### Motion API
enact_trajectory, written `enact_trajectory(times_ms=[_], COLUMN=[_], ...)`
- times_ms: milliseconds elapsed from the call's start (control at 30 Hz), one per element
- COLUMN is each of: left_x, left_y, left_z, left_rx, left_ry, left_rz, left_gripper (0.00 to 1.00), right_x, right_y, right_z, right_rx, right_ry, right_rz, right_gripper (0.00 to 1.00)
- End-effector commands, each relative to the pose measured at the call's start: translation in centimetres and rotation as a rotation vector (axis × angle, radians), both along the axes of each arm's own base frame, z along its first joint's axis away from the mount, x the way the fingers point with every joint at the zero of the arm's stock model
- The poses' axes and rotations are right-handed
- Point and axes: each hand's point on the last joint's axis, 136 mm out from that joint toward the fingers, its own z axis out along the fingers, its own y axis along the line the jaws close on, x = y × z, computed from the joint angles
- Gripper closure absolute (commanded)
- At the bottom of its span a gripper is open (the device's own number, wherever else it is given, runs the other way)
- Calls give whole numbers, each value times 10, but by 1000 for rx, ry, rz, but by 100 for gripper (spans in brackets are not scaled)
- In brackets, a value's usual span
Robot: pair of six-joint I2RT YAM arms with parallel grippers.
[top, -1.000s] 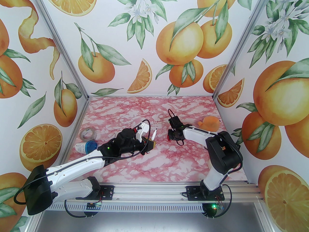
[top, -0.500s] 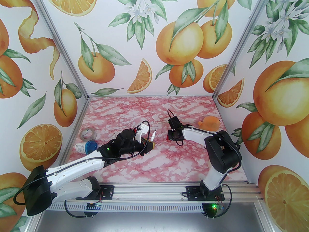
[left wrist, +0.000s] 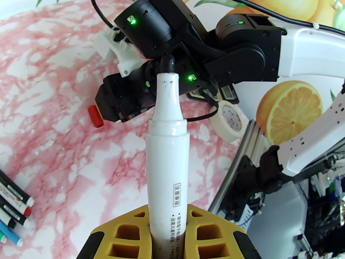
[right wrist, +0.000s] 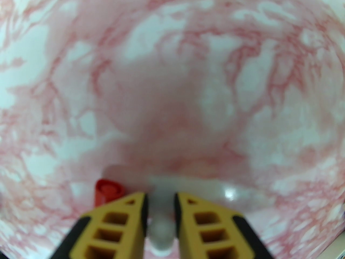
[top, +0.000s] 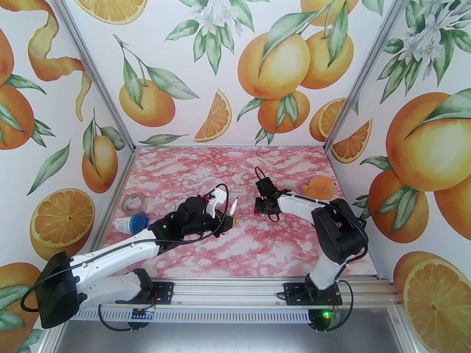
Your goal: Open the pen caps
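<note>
The left arm's yellow-fingered tool (top: 229,220) (left wrist: 168,212) is clamped on the lower barrel of a slim white plastic marker pen (left wrist: 167,150) (top: 234,205), which it holds upright above the middle of the pink-and-white marbled desk (top: 235,248). The pen's black felt nib (left wrist: 168,63) is bare and points up towards the right arm. The right arm's tool (top: 260,208) (right wrist: 160,196) is turned down close to the desk, just to the right of the raised pen and apart from it. Its two yellow fingers (right wrist: 126,214) stand close together, pinching a small pale cylindrical pen cap (right wrist: 161,227), which is too blurred in the right wrist view to make out further. A short red plastic pen cap (right wrist: 107,191) (left wrist: 95,116) (top: 256,209) lies on its side on the desk just beside that tool's left finger. At the lower left edge of the left wrist view, a cluster of other white-barrelled marker pens (left wrist: 12,212) with black, red and blue ends lies together on the desk. A roll of pale tape (top: 133,203) and a white bottle with a blue cap (top: 130,223) lie near the desk's left edge, and an orange soft toy (top: 319,186) sits near the far right.
</note>
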Motion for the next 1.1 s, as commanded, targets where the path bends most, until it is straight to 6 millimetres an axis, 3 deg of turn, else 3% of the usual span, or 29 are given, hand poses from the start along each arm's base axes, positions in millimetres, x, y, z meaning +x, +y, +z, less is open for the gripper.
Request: enact_trajectory(times_ms=[0,233,433,600,933,1067], left_x=[0,1,6,11,22,29], left_y=[3,4,16,43,109,127], left_z=[4,5,-2,-15,-65,-73], left_rx=[-15,-11,57,180,444,503], left_ry=[-7,-10,-17,-24,97,104], left_rz=[8,16,70,165,348,394], left_gripper=[100,100,100,100,100,100], right_x=[7,3,-9,-27,-79,-87], right_y=[-4,-3,2,7,19,22], right_z=[11,28,53,77,139,150], right_rx=[-27,-7,37,105,334,372], right_ry=[-33,-66,-125,-185,-327,-346], right_rz=[-14,-8,23,74,196,223], right_gripper=[74,72,68,65,49,43])
